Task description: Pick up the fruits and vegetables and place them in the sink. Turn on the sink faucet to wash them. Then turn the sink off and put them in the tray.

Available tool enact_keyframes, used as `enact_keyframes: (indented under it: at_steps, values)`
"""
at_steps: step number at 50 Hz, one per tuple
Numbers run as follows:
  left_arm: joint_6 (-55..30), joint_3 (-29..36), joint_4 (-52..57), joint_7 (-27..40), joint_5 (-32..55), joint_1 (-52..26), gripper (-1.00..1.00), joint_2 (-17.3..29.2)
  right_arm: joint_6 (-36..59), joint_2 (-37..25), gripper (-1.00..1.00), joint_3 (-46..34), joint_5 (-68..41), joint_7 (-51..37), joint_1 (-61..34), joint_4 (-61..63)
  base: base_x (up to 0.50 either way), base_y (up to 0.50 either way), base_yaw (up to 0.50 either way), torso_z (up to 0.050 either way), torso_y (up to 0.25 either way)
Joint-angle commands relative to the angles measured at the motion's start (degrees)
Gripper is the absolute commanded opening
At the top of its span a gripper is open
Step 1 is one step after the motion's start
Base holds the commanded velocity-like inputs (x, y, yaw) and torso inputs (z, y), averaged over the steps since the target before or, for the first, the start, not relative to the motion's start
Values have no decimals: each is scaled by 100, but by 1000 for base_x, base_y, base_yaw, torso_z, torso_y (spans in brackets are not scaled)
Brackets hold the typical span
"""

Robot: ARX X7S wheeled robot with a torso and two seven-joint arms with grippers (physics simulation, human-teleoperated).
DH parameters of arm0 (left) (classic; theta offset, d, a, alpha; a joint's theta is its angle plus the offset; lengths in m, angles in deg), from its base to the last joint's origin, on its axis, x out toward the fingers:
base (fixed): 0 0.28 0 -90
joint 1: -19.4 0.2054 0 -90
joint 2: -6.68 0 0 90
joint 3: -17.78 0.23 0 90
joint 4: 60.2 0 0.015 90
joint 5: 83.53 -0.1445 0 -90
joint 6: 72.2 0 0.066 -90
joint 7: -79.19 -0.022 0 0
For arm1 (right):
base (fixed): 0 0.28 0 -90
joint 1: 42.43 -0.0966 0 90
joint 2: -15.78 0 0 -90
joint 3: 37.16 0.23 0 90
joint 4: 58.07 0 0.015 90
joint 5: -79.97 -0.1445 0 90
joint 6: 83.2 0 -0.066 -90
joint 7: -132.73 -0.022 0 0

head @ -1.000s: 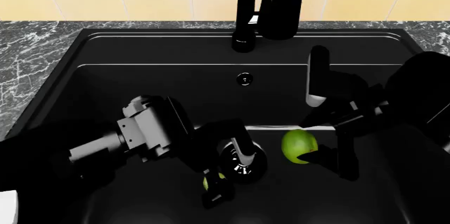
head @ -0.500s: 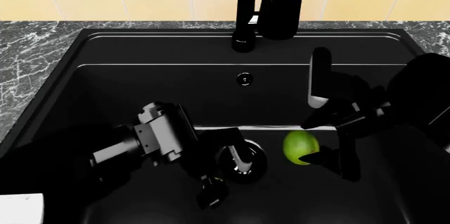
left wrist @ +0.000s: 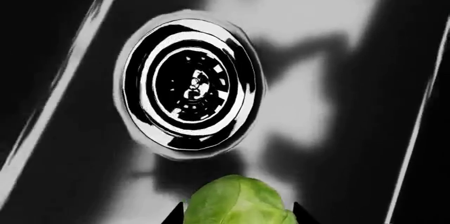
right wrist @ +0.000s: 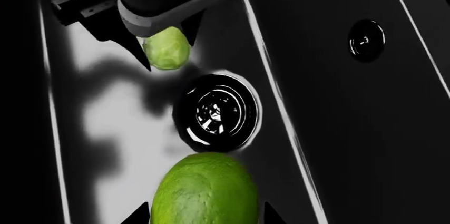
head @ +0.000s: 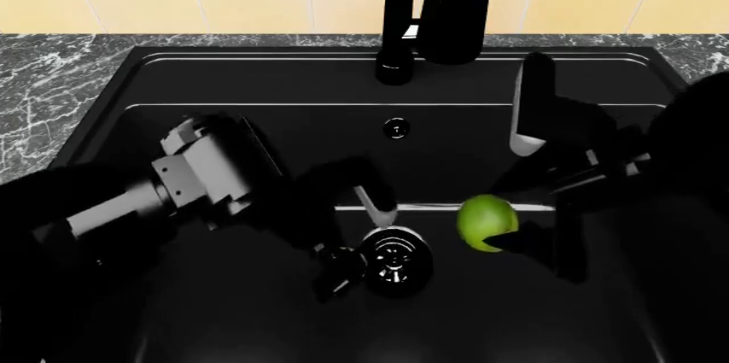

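While both arms reach into the sink point(head: 171, 81), a pale, leafy sprout point(right wrist: 167, 48) sits clamped between the left gripper's point(right wrist: 167, 50) jaws beside the drain point(right wrist: 216, 110). Smooth and bright green, the lime point(right wrist: 204, 190) sits gripped between the right gripper's point(right wrist: 204, 208) jaws.

There are two pieces of produce: one lime point(right wrist: 204, 190) set between the right gripper's point(right wrist: 204, 214) fingers, and one leafy sprout point(right wrist: 166, 48) between the left gripper's point(right wrist: 165, 50) fingers. One sink point(head: 171, 81) holds one round drain point(head: 393, 262) and one small overflow hole point(head: 395, 128). One faucet point(head: 439, 8) stands behind. Two grippers are counted.
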Motion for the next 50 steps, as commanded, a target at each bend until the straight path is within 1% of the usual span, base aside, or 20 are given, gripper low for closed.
enact_keyframes:
  at_steps: [1,6,11,18,23,27,33,39,45,50]
  values:
    - [-392,-850,749,679,778,-470,-100,647,163,-375,-100,363,-259,-88,-166,226,0,0,0,0,0]
    - [-558,-1237,1048,1028,1168,-634,-100,913,256,-593,-100,546,-393,-66,-330,369,0,0,0,0,0]
    - [-744,-1606,1338,1442,1565,-825,-100,1144,353,-683,-100,715,-475,-64,-527,380,0,0,0,0,0]
    - [-936,-2254,1735,2143,2340,-1062,-100,1501,613,-780,-100,1188,-779,-406,-742,407,0,0,0,0,0]
    - [-872,-2707,1799,2571,2810,-1197,-100,1728,935,-515,-100,1599,-1095,-1119,-676,373,0,0,1,0,0]
    - [-773,-3064,1950,2948,3201,-1285,-100,1937,1089,-438,-100,1979,-1365,-1657,-587,428,0,0,0,0,0]
    - [-682,-3321,1960,3247,3434,-1377,-100,2193,1330,-358,-100,2432,-1559,-2396,-543,342,0,0,0,0,0]
    - [-565,-3570,1955,3586,3629,-1503,-100,2398,1600,-626,-100,2859,-1817,-2731,-718,524,0,0,0,0,0]
    - [-364,-3834,1935,4153,3817,-1653,-100,2503,1937,-782,-100,3291,-2069,-3296,-767,655,0,0,0,0,0]
    - [-278,-3990,1958,4500,3987,-1747,-100,2592,2099,-763,-100,3760,-2328,-3785,-866,661,0,0,0,0,0]
